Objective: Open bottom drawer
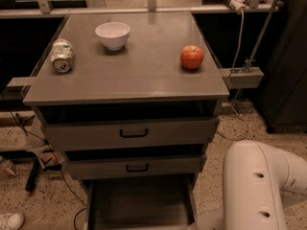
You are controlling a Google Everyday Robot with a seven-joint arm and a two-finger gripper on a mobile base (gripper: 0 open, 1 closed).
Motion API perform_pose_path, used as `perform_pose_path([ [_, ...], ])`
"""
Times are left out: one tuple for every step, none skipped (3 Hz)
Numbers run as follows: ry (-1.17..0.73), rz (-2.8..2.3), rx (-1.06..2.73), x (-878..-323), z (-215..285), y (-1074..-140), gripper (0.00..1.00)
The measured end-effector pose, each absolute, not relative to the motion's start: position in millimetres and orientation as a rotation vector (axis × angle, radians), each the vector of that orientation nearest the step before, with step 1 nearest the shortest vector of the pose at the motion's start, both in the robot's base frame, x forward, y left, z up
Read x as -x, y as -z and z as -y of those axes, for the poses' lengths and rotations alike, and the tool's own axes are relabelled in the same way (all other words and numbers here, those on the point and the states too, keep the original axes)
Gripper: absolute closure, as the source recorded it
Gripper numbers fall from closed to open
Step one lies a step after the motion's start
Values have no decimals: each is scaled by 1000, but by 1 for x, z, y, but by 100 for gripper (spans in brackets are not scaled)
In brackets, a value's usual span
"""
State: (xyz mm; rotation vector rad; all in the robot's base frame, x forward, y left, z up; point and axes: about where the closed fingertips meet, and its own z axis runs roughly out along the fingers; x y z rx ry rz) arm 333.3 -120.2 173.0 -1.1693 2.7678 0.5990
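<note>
The grey drawer cabinet (129, 87) stands in the middle of the camera view. Its bottom drawer (139, 202) is pulled out toward me, and its plain grey inside shows at the lower edge of the view. Its front and handle are cut off below the frame. Above it, the mid-sized drawer front (134, 166) and the upper drawer front (129, 134) each stand slightly out, and each has a black handle. My gripper is out of view. Only a white arm link (256, 186) shows at the lower right, beside the cabinet.
On the cabinet top lie a crushed can (61, 55) at the left, a white bowl (112, 35) at the back and a red apple (192, 57) at the right. Cables (29, 133) and a stand leg are on the speckled floor at the left. A dark cabinet (288, 56) stands at the right.
</note>
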Motion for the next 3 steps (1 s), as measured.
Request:
perform_pose_path([
  [-556,-2804,1080,-337,138,-181,0],
  [-556,-2804,1080,-337,138,-181,0],
  [-556,-2806,1080,-338,133,-181,0],
])
